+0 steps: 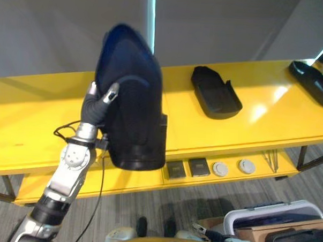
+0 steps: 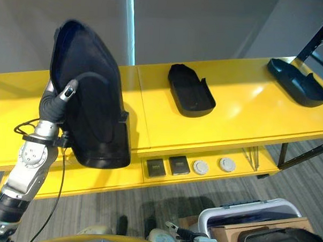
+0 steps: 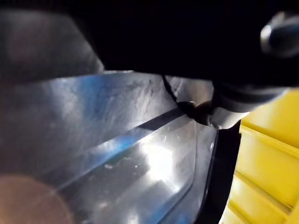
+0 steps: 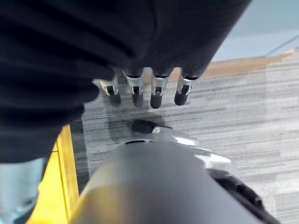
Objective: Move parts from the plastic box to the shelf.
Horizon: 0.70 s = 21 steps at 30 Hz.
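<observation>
Left hand (image 1: 100,105) is up at shelf height, its fingers (image 2: 69,90) curled round one edge of a large dark part (image 1: 132,106). The thumb is on the near face and the other fingers are mostly hidden behind the part, so I call it a clamp on that edge, not more. The left wrist view shows a glossy dark wall of the part running just past the fingers.

The part stands nearly on end. Its long axis runs up and down, rounded end well above the fingers, squared end well below them. All of its bulk lies on the far side of the fingers from the arm. It hangs in front of the yellow shelf (image 1: 38,115); I cannot tell whether the lower end touches the shelf.

Two like parts already lie flat on the shelf top: a second part (image 1: 215,91), well apart from the fingers toward the robot's right, and a third part (image 2: 298,79) further that way.

Right hand (image 4: 145,91) hangs low over the floor, fingers straight and slack, holding nothing.

Judgement: the left hand alone has the part. Setting it down calls for tipping the long axis from upright to flat.
</observation>
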Available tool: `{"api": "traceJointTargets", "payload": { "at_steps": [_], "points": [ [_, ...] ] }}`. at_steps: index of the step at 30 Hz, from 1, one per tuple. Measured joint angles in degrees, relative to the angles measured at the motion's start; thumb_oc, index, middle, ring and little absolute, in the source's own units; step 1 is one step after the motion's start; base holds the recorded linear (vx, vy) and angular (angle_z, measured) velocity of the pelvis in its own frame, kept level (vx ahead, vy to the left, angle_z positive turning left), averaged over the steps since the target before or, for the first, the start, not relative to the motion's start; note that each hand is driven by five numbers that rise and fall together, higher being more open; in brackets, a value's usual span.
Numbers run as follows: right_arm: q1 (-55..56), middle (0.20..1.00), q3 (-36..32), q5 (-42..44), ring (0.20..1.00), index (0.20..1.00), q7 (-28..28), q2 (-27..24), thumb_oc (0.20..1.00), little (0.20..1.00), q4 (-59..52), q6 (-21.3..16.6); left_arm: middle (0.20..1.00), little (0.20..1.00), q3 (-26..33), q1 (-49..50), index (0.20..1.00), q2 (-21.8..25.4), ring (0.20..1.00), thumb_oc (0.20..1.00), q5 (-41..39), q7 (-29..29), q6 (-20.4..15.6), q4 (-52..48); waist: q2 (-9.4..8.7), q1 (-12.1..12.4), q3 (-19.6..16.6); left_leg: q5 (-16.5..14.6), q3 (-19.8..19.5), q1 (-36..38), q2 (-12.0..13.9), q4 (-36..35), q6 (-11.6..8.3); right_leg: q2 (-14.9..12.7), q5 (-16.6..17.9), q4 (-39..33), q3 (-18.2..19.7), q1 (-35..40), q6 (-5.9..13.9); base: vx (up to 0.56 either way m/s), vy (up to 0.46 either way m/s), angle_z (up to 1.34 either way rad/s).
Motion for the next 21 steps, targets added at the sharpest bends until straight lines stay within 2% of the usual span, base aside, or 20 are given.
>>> {"api": "traceJointTargets", "payload": {
  "at_steps": [1,2,3,4,6,8,9,10,13,14,15,19,21],
  "points": [
    [0.42,1.000,0.32,-0.02,1.000,1.000,-0.05,-0.26,1.000,1.000,-0.04,0.66,0.200,0.200,0.42,0.21,0.200,0.08,0.200,0.200,-0.04,0.37,0.68,0.99,-0.28,0.22,0.18,-0.12,0.52,-0.31,0.25,-0.33,-1.79,-0.27,0.12,-0.12,-1.82,0.58,-0.12,-0.04,0.055,0.96],
    [1.31,1.000,0.04,0.22,1.000,1.000,-0.14,-0.84,1.000,1.000,-0.87,0.96,0.200,0.200,0.11,-0.45,0.200,-0.40,0.200,0.200,-0.04,0.17,1.80,2.89,-0.91,-1.30,0.50,-2.64,7.99,-1.20,1.67,0.83,-3.74,-1.75,-0.30,-0.09,-5.90,1.37,-0.86,-0.02,0.073,1.32],
    [1.84,1.000,-0.64,0.84,1.000,1.000,-0.34,-1.07,1.000,1.000,-1.34,1.32,0.200,0.200,0.08,-0.54,0.200,-0.33,0.200,0.200,-0.05,0.24,2.23,3.44,-1.70,-1.93,0.98,-3.55,13.53,-2.07,3.84,3.42,-4.36,-2.63,-0.57,-0.07,-8.25,2.07,-1.22,0.03,0.203,1.51],
    [2.27,1.000,-1.32,1.17,1.000,1.000,-0.82,-1.75,1.000,1.000,-1.16,1.93,0.200,0.200,0.09,-0.40,0.200,-0.30,0.200,0.200,-0.03,0.31,2.82,3.40,-2.39,-1.32,1.50,-2.98,15.85,-2.95,6.92,4.25,-5.41,-3.89,-1.12,-0.07,-8.53,2.12,-0.88,0.07,0.159,0.81],
    [0.07,1.000,-4.09,1.25,1.000,1.000,-0.82,-3.41,1.000,1.000,0.69,2.25,0.200,0.200,0.52,0.10,0.200,1.56,0.200,0.200,0.99,0.84,3.21,3.49,-1.01,-0.45,2.01,-1.71,13.38,-1.60,10.38,1.87,-6.41,-4.63,-1.59,-0.08,-6.51,2.33,-0.50,0.08,0.163,-0.04],
    [-0.72,1.000,-5.05,1.22,1.000,1.000,-0.66,-5.29,1.000,1.000,0.63,1.98,0.200,0.200,0.71,0.02,0.200,2.98,0.200,0.200,2.69,1.10,3.71,3.47,0.35,-1.39,1.84,-0.81,12.52,0.54,11.68,-0.23,-6.85,-6.08,-1.18,-0.09,-5.50,2.70,1.29,0.13,0.143,-0.25],
    [-0.44,1.000,-5.03,1.21,1.000,1.000,-0.68,-6.55,1.000,1.000,0.66,1.84,0.200,0.200,0.81,-0.26,0.200,3.08,0.200,0.200,3.36,1.39,4.01,3.42,2.16,-2.27,1.69,-0.02,12.48,1.25,12.13,-0.25,-6.32,-6.40,-1.00,-0.22,-5.45,3.10,2.91,0.17,0.105,-0.02],
    [0.36,1.000,-5.09,1.26,1.000,1.000,-0.81,-8.20,1.000,1.000,0.74,1.74,0.200,0.200,0.88,-0.96,0.200,3.49,0.200,0.200,3.25,1.61,4.61,3.36,4.84,-3.10,1.55,1.36,12.43,1.99,12.87,-0.40,-8.01,-6.07,-1.02,-0.49,-5.34,3.28,4.80,0.16,0.071,-0.08],
    [2.61,1.000,-5.64,3.19,1.000,1.000,-0.90,-6.46,1.000,1.000,0.59,1.89,0.200,0.200,3.51,-2.42,0.200,6.54,0.200,0.200,2.13,1.74,7.22,3.84,3.45,-3.82,1.92,0.84,12.71,2.65,8.71,-0.04,-6.31,-9.84,0.23,-0.50,-3.65,3.43,7.46,0.14,0.060,-0.05],
    [3.88,1.000,-6.51,3.63,1.000,1.000,-0.88,-5.34,1.000,1.000,0.59,2.05,0.200,0.200,4.96,-2.80,0.200,7.43,0.200,0.200,0.93,1.69,8.17,3.91,3.03,-3.99,1.86,0.71,12.79,2.58,7.78,-0.04,-5.86,-10.71,0.44,-0.50,-3.46,3.09,7.70,0.13,0.063,0.02],
    [5.76,1.000,-7.40,3.65,1.000,1.000,-0.75,-3.70,1.000,1.000,0.46,2.67,0.200,0.200,7.87,-3.10,0.200,8.32,0.200,0.200,-3.10,0.97,9.76,4.68,2.40,-4.50,1.65,0.56,13.15,2.65,6.57,-0.04,-5.13,-11.85,0.90,-0.50,-2.63,2.87,8.33,0.13,0.060,-0.08],
    [7.50,1.000,-6.14,0.69,1.000,1.000,-0.62,-2.87,1.000,1.000,0.52,2.37,0.200,0.200,8.10,-4.61,0.200,7.88,0.200,0.200,-11.34,-1.10,12.17,10.19,1.93,-5.35,1.28,0.28,14.36,2.64,6.44,-0.37,-4.98,-11.90,1.08,-0.50,-1.53,2.02,8.91,0.11,0.054,-0.16],
    [7.28,1.000,-5.68,0.04,1.000,1.000,-0.63,-3.21,1.000,1.000,0.43,2.38,0.200,0.200,6.00,-4.96,0.200,6.50,0.200,0.200,-16.19,-1.90,15.05,13.36,2.33,-6.51,1.05,0.36,14.82,2.59,6.97,-0.37,-5.08,-11.27,1.15,-0.50,-0.70,1.62,8.81,0.10,0.056,-0.16]
  ]
}}
